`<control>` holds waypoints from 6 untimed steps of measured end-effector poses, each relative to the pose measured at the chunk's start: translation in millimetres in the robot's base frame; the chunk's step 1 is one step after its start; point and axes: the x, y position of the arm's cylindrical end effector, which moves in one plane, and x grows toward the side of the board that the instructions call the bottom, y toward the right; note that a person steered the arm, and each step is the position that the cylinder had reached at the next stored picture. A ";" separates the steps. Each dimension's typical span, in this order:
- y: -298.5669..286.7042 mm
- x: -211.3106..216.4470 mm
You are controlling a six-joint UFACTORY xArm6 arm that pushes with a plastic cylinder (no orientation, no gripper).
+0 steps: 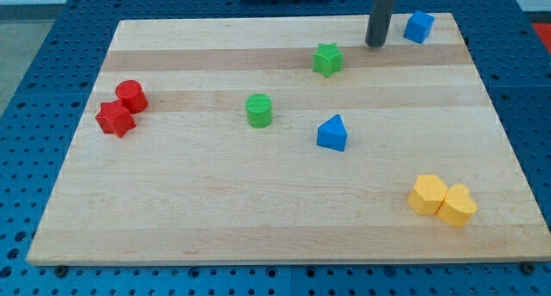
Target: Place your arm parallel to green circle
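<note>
The green circle (258,110) sits left of centre on the board, nothing touching it. My tip (376,45) is way off at upper right, between the green star (327,59) and a blue block (419,27), touching neither. It's a bare rod, nothing pinched. Looks like the approach hasn't really started; next I'd slide down-left to line up level with the circle.

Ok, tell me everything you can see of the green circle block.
The green circle is a short, solid-looking cylinder, bright green with a matte, plastic-like surface. It stands upright on its flat end on the wooden board, left of the board's middle. Nothing touches it: the green star lies up and to the view's right, the blue triangle to its right. My tip is far off, near the view's top.
</note>
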 end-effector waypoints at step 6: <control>-169.9 184.6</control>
